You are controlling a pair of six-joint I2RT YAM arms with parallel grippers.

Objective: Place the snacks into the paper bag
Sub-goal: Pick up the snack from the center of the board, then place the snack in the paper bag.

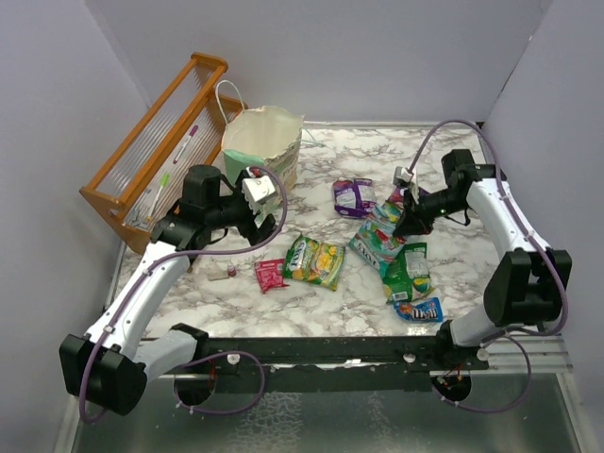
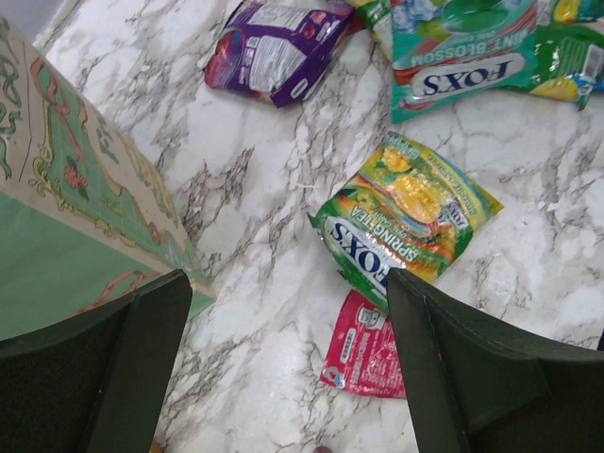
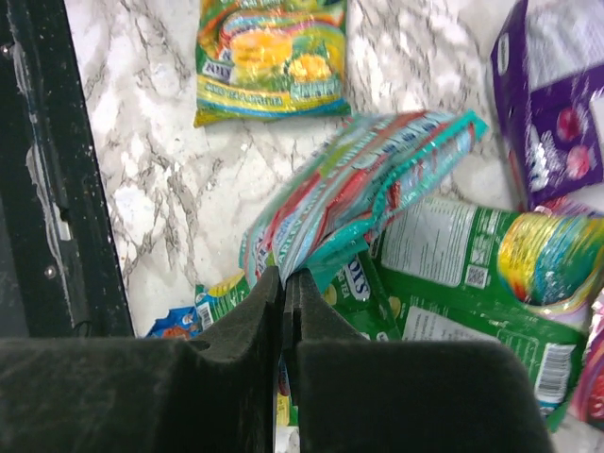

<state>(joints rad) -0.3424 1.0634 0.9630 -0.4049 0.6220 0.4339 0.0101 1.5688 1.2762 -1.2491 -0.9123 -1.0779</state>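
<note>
The mint-green and cream paper bag (image 1: 269, 142) stands open at the back left; its printed side shows in the left wrist view (image 2: 66, 217). My left gripper (image 1: 260, 195) is open and empty beside the bag, above the table (image 2: 288, 283). A red packet (image 2: 363, 349) and a yellow-green packet (image 2: 406, 217) lie just to its right. My right gripper (image 1: 406, 228) is shut on the edge of a teal packet (image 3: 368, 179), jaws pinched together (image 3: 288, 283), over a pile of green packets (image 3: 453, 264). A purple packet (image 1: 353, 196) lies behind the pile.
An orange slatted rack (image 1: 156, 142) leans at the far left. A tiny red-capped tube (image 1: 225, 275) lies by the red packet (image 1: 270, 275). A green packet (image 1: 409, 272) and a blue packet (image 1: 419, 309) lie near the black front rail (image 1: 321, 349).
</note>
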